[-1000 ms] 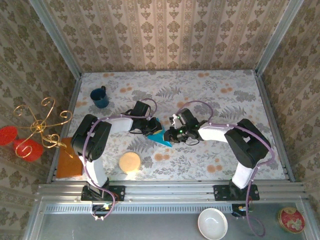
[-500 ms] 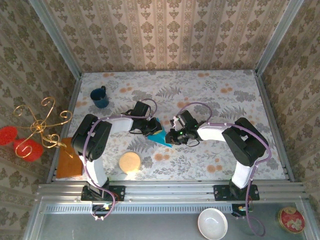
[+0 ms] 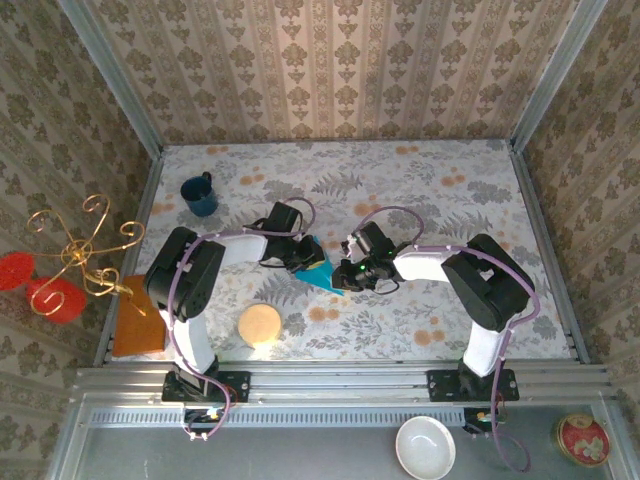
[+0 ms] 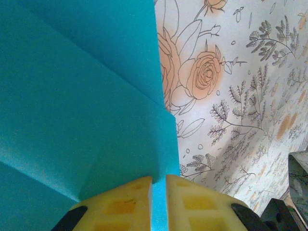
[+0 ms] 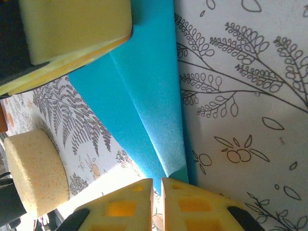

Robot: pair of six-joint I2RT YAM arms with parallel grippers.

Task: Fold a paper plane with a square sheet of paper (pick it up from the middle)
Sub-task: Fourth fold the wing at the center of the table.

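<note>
Both arms reach inward over the floral table [image 3: 450, 210], wrists low, meeting at the folded paper [image 3: 318, 268] mid-table. A sponge [image 3: 260, 324] lies nearer and a mug [image 3: 200, 195] far left, both clear. The wrist views show the grippers: the left gripper [image 4: 159, 185] pinches the paper's edge, and the right gripper [image 5: 157, 187], jaws narrow, is at its point, not yet gripping it.

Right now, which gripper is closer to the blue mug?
Left. The left gripper pinches the paper on the side facing the mug; the right gripper is at the paper's opposite side, farther from the mug.
</note>
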